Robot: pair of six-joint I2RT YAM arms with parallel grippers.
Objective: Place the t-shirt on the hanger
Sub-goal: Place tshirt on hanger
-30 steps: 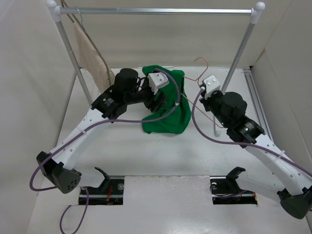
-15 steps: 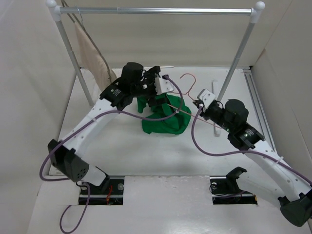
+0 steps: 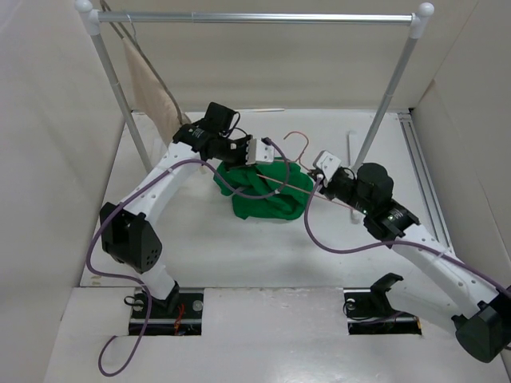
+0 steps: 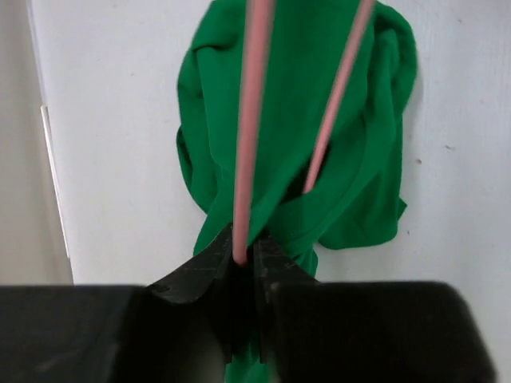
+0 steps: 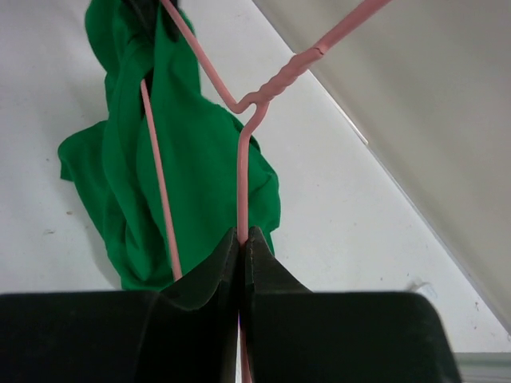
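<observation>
The green t-shirt [image 3: 267, 199] lies crumpled on the white table between both arms. Above it the pink wire hanger [image 3: 295, 138] is held at two places. My left gripper [image 3: 274, 165] is shut on one of its wires, which shows clearly in the left wrist view: fingertips [image 4: 243, 251] pinch the hanger [image 4: 249, 159] over the t-shirt [image 4: 299, 96]. My right gripper [image 3: 317, 185] is shut on the wire just below the twisted neck of the hanger [image 5: 275, 84]. Another wire crosses the t-shirt [image 5: 200, 159] and slips under a fold.
A clothes rack with a metal bar [image 3: 255, 17] spans the back, its right post [image 3: 385, 108] close behind the right arm. A dark hanger with beige cloth [image 3: 152, 92] hangs at the rack's left end. White walls close in both sides.
My left gripper let go of the t-shirt, which sank back onto the table, opened wide and shut on the hanger's wire. The right gripper carried the hanger left, over the shirt.
</observation>
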